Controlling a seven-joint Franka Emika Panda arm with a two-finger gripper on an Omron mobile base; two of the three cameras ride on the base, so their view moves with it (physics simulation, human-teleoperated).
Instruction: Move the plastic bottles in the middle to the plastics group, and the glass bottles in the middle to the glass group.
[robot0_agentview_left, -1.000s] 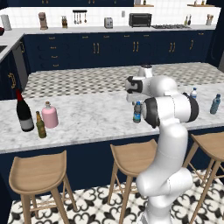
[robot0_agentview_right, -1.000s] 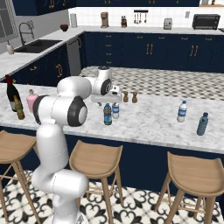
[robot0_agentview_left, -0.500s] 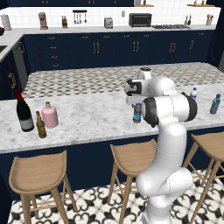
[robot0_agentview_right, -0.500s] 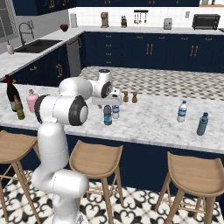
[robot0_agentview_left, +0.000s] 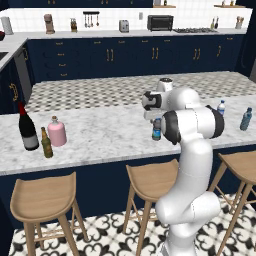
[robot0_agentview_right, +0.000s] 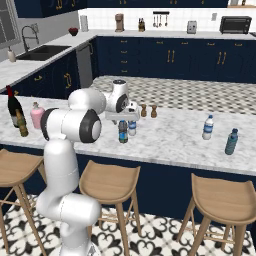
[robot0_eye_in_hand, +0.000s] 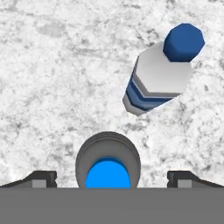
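No legible text, brand, number or sign is present. The wine bottle (robot0_agentview_left: 27, 131) label and the water bottle (robot0_eye_in_hand: 158, 76) band carry no readable characters.

The arm (robot0_agentview_left: 192, 150) is glossy white — rounded, bulbous segments with dark joint rings — on a white base.
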